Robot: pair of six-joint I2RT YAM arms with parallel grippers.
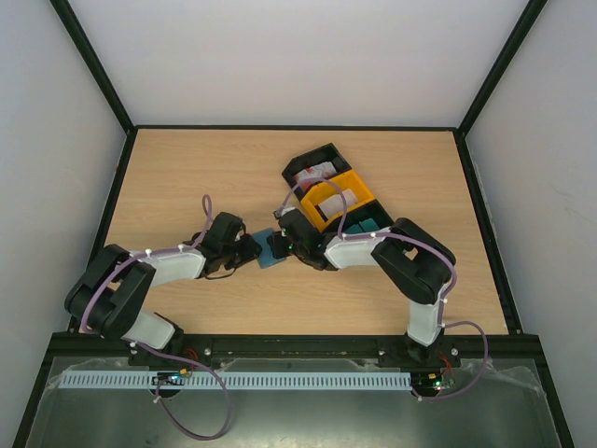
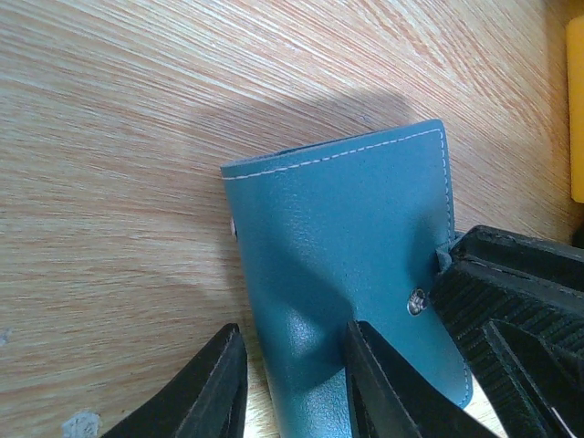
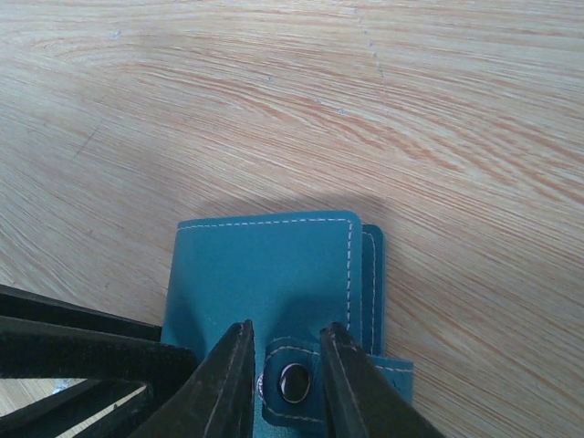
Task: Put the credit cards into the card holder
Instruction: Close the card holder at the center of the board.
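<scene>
Both claws meet mid-desk over the card holder. The left claw is part open at its edge; the right claw pinches the clasp tab. Beyond, credit cards sit in the bins.

Light wood-grain table, teal card holder lying on it near centre, black and yellow bins resting behind, apparently holding cards

The teal card holder lies closed on the wood; credit cards sit apart.
</scene>
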